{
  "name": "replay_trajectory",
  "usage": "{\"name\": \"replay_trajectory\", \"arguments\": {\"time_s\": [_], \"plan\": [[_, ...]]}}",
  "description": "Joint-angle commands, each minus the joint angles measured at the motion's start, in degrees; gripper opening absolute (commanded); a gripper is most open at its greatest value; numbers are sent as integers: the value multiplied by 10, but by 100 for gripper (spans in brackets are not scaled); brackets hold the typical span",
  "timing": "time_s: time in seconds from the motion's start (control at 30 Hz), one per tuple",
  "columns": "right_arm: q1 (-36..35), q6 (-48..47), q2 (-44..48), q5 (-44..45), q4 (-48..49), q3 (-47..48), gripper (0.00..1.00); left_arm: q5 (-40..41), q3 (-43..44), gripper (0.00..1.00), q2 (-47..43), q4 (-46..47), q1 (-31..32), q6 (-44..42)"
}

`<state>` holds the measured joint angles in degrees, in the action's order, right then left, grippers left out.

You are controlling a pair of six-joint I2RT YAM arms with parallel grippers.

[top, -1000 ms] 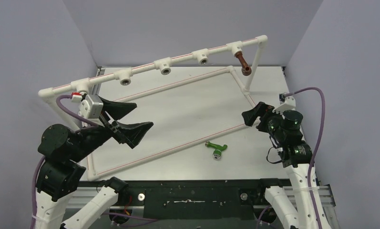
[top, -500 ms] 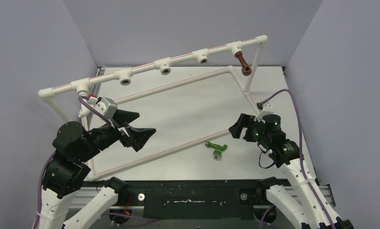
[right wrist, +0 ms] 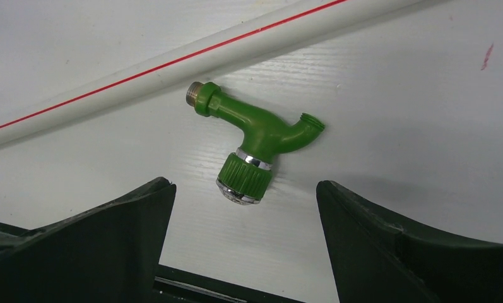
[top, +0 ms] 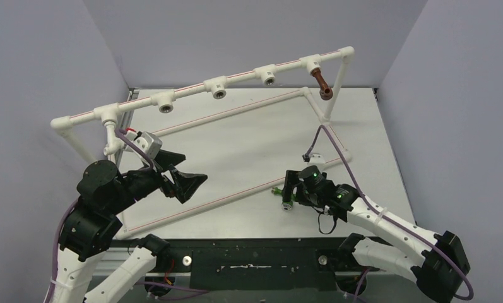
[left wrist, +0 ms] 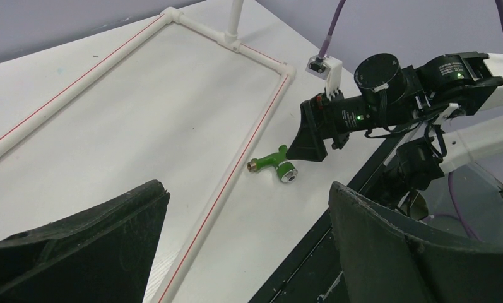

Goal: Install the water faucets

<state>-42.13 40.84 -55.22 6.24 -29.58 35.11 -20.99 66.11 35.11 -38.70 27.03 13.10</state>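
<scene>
Pincer (R) (right wrist: pixel 244 189) spread wide — straddles green faucet (right wrist: pixel 256 134) w/o contact.

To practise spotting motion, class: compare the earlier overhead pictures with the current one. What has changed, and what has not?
The right arm swung left and down to the green faucet; its jaws, open, now flank it without gripping. The left arm shifted slightly rightward. The green faucet stayed on the table, the reddish-brown faucet in its socket.
</scene>
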Motion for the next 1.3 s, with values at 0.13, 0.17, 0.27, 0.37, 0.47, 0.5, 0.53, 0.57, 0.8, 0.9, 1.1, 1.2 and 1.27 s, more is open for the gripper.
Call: {"name": "replay_trajectory", "arguments": {"time_s": [0.13,0.17,0.27,0.37,0.47,0.5,0.53,0.57,0.8,0.9,1.1,1.2,1.27], "plan": [[-63,99,-58,94,55,-14,82,-8,-7,97,-11,0,1,-9],[-70,109,-64,101,57,-15,81,-8,-8,97,-12,-1,1,-9],[-87,141,-85,117,61,-17,77,-10,-9,97,-15,-3,1,-9],[-100,165,-111,134,56,-12,75,-11,-12,97,-16,-6,1,-9],[-110,185,-137,154,45,-4,71,-12,-10,97,-16,-11,1,-10],[-112,192,-146,160,41,-1,70,-11,-9,97,-16,-13,1,-11],[-114,198,-154,165,37,3,68,-11,-8,97,-16,-15,1,-12],[-116,205,-161,170,35,5,67,-11,-8,97,-17,-16,1,-12],[-126,220,-201,184,41,20,62,-11,-7,97,-18,-25,1,-13],[-128,221,-212,184,47,21,60,-11,-9,97,-18,-26,1,-14],[-134,222,-222,180,54,24,50,-12,-23,97,-19,-21,1,-8],[-136,218,-217,180,54,23,44,-10,-30,97,-19,-17,1,-2],[-138,217,-212,180,53,21,33,-9,-31,97,-17,-17,1,1]]}}
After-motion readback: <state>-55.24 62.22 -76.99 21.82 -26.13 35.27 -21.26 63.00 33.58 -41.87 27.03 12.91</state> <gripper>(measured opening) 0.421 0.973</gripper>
